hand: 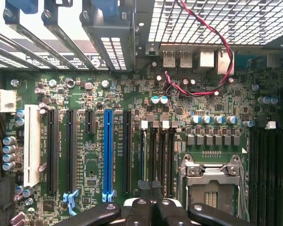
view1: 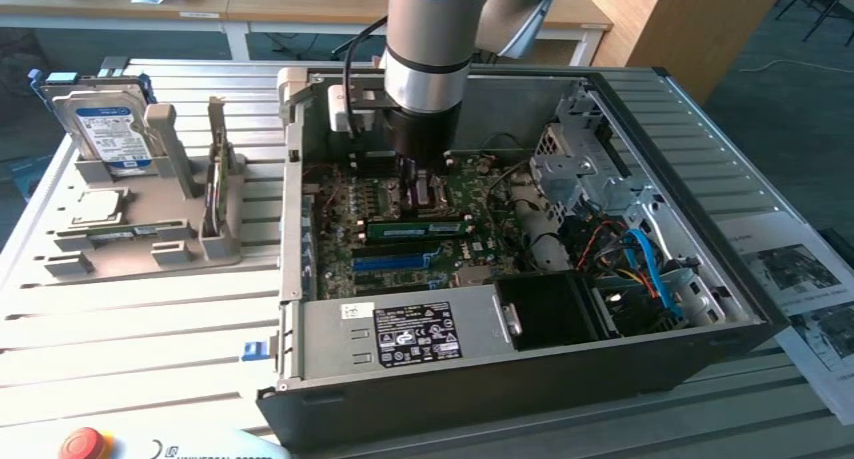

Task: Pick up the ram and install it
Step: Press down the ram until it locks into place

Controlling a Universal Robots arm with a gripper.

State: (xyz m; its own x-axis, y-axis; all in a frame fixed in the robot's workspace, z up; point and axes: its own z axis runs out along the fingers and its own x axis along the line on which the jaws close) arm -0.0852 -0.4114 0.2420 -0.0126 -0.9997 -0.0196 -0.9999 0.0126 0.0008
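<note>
At the near edge of the slatted metal counter (view1: 134, 319), a red button (view1: 83, 444) sits by the corner on the exterior view's left. Just behind it, we see an open computer case (view1: 534, 379) spanning the counter's middle. A power supply (view1: 400, 334) with a black label fills the case's near wall.

Past it lies the motherboard (view1: 481, 194), with a blue slot (view1: 400, 262) closest to us. The ram (view1: 416, 227), a green stick with a pale label strip, lies across the board just beyond that slot. It sits between the slot and the end effector (view1: 418, 179). We cannot tell whether the ram is fully seated.

The arm (view1: 427, 39) stands upright over the board's far half. From the wrist view, the end effector (hand: 151, 207) is closed tight, its black fingers (hand: 139, 212) pressed together. We see nothing held between them. Below it are the blue slot (hand: 107, 150), the processor socket (hand: 212, 181) and a looping red cable (hand: 217, 70).

Toward the counter's edge on the exterior view's left, a grey tray (view1: 134, 249) holds a square silver chip (view1: 96, 207). A hard drive (view1: 107, 129) stands upright at the tray's far end.
</note>
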